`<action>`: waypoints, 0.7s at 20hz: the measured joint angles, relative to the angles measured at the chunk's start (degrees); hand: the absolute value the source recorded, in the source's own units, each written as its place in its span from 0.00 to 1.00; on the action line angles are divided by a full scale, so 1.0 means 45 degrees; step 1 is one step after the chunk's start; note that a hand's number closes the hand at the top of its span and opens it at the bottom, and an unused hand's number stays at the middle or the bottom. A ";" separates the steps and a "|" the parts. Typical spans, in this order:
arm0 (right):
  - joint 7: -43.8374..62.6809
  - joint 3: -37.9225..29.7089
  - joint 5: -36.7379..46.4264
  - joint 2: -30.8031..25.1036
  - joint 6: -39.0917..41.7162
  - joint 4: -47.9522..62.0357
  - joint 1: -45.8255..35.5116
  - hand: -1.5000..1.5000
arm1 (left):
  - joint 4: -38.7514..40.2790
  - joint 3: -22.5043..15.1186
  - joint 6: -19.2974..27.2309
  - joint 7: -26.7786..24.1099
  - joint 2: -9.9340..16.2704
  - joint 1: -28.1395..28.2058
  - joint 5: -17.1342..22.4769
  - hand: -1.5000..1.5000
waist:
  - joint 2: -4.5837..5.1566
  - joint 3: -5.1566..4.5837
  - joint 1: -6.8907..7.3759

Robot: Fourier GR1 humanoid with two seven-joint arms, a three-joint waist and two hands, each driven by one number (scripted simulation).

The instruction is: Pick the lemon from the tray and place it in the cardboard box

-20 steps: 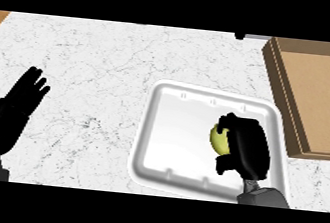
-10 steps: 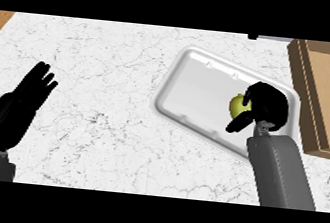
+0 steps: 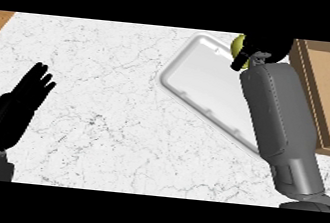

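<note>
Right hand [image 3: 261, 48] curled round lemon [image 3: 238, 44], above far right tray [image 3: 200, 87] edge, just left of cardboard box [image 3: 325, 94]. Lemon likely light, stiff, smooth-skinned, rollable; wrap round middle. Left hand [image 3: 16, 106] relaxed, resting near left over worktop [image 3: 102, 102].

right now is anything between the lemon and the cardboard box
Nothing visible. The right hand is curled round the lemon at the tray's far corner, and the cardboard box lies just to its right. Only the box's near wall separates them, which the lemon has to clear.
</note>
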 measured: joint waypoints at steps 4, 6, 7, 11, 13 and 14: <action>0.0708 0.0012 0.0541 -0.0463 -0.0460 0.0345 -0.1572 1.00 | 0.0105 0.0150 -0.0047 0.0040 0.0103 -0.0034 0.0057 0.50 | -0.0044 -0.0001 -0.0126; 0.1164 -0.0018 0.0867 -0.0750 -0.0711 0.0570 -0.2228 1.00 | 0.0190 0.0169 -0.0034 -0.0032 0.0049 -0.0009 0.0051 0.50 | -0.0051 -0.0003 -0.0160; 0.1440 -0.0016 0.1029 -0.0894 -0.0689 0.0607 -0.2489 1.00 | 0.0062 0.0218 -0.0110 -0.0037 0.0091 0.0163 0.0107 0.50 | -0.0067 -0.0001 -0.0173; 0.1867 -0.0250 0.1375 -0.1738 -0.0910 0.0946 -0.3245 1.00 | -0.0048 0.0316 -0.0167 0.0003 0.0146 0.0249 0.0163 0.50 | -0.0085 0.0000 -0.0255; 0.2091 -0.0271 0.1581 -0.1983 -0.1050 0.1031 -0.3352 1.00 | 0.0015 0.0434 -0.0297 -0.0139 0.0201 0.0357 0.0229 0.50 | -0.0093 0.0001 -0.0292; 0.2164 -0.0312 0.1664 -0.2130 -0.1154 0.1113 -0.3432 1.00 | -0.0055 0.0333 -0.0153 -0.0085 0.0087 0.0326 0.0117 0.50 | -0.0091 0.0003 -0.0304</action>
